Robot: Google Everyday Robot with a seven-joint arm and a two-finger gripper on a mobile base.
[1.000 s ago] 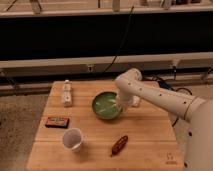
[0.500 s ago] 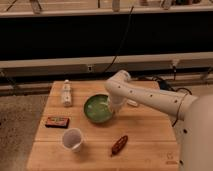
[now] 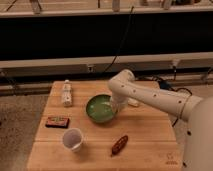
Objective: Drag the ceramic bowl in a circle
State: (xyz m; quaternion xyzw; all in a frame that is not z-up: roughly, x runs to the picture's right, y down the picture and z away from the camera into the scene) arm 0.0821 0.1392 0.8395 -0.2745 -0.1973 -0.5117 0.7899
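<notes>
Mid-drag, as far as I can judge. The gripper (image 3: 118, 106) is down at the right rim of the ceramic bowl (image 3: 100, 108), arm reaching in from the right side of the wooden table (image 3: 150, 135). The pincer is pinched fully narrow; it looks clamped on the bowl's right edge, though the wrist hides the contact itself, so the hold is a judgement and not a clear sight.

The ceramic bowl sits near the table's middle, slightly left of centre, upright, nothing visible inside but pale streaks. Around it: a small white bottle (image 3: 66, 93) lying to its upper left, a dark flat packet (image 3: 57, 121) to the left, a translucent plastic cup (image 3: 73, 139) in front and to the left, a brown snack-like item (image 3: 119, 144) in front and to the right. A small pale object (image 3: 133, 102) lies just behind the arm — can't tell what it is.

Against the earlier frames: a second ago the bowl was further right and further back, and the arm was more extended to the right. Half a second ago it had slid left. Now it is about as far left and no nearer the front edge, and the elbow is bent about as before. So the path runs left, then hardly changes — no bend visible in these frames.

Done: some portion of the circle. Left: the rest of the loop back round to the start, then release. The other items have not moved.
</notes>
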